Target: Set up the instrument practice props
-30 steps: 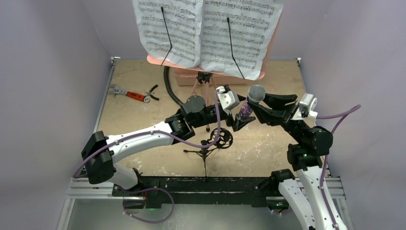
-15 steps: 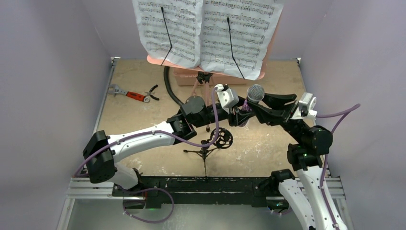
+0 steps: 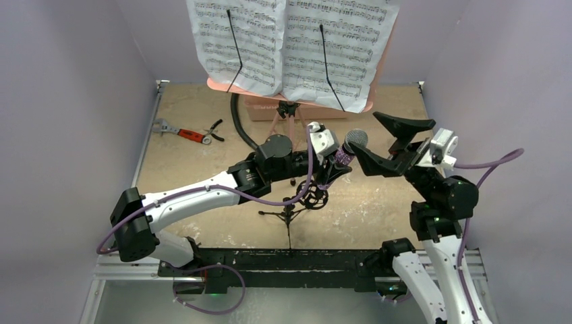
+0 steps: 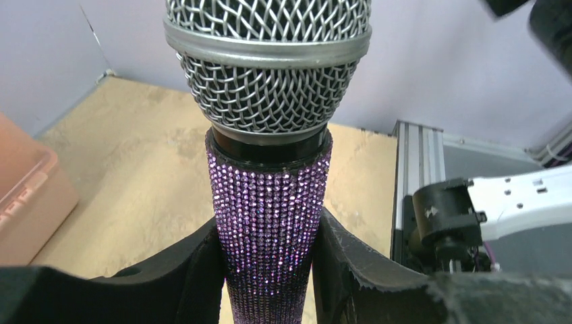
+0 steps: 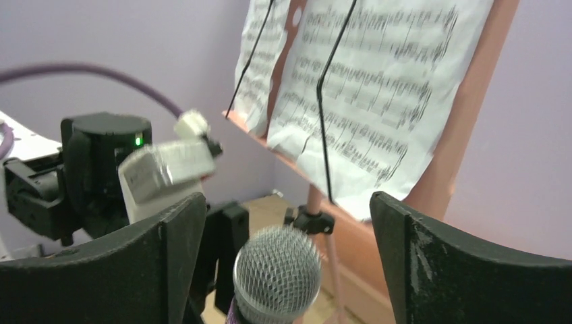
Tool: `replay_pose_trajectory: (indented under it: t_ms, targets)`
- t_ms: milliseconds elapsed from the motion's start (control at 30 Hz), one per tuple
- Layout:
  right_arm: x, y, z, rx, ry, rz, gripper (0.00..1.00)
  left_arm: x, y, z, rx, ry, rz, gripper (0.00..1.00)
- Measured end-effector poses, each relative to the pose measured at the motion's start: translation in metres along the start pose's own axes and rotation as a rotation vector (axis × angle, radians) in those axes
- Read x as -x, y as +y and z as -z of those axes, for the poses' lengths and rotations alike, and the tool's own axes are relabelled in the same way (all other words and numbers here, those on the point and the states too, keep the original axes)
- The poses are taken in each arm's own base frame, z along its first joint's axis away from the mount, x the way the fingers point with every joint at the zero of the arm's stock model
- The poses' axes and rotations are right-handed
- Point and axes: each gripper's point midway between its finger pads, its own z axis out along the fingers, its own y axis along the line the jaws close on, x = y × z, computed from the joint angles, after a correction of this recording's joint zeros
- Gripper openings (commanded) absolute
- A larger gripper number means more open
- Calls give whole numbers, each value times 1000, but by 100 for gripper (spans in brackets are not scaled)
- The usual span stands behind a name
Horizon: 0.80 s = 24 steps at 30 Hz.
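Purple microphone (image 4: pixel 268 202) held above the bench (image 3: pixel 189 175).
Left pincer (image 4: pixel 270 250) grasps its glittery body; right pincer (image 3: pixel 363 132) gapes released about its head. The tapered body could slip, dropping past the mic stand (image 3: pixel 290 212).

the left arm reaches low from its base toward the middle, its pincer (image 3: pixel 335 160) closed on the body of the microphone (image 4: pixel 268 223), fingers (image 4: pixel 185 277) pressing both sides. the right arm rises from its base and bends leftward, its pincer (image 3: pixel 386 143) spread wide, gripping nothing.
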Motion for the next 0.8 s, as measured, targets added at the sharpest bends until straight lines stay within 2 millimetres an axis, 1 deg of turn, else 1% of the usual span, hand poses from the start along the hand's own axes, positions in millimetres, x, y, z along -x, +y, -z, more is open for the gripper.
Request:
replay_pose_trajectory:
  t_ms: [133, 233, 300, 533, 800]
  targets:
    - [30, -4, -5, -36, -54, 72, 98, -15, -1, 5, -6, 67, -9, 0]
    - [48, -5, -8, -47, -85, 112, 98, -18, -2, 7, -11, 82, -14, 0]
    - [54, -6, -11, -48, -95, 127, 98, -19, -2, 7, -13, 86, -19, 0]
    - [47, -12, -13, -66, -75, 113, 98, -23, -8, 8, -29, 102, -17, 0]
    - [47, -15, -12, -80, -73, 110, 98, -27, -8, 9, -25, 116, -15, 0]
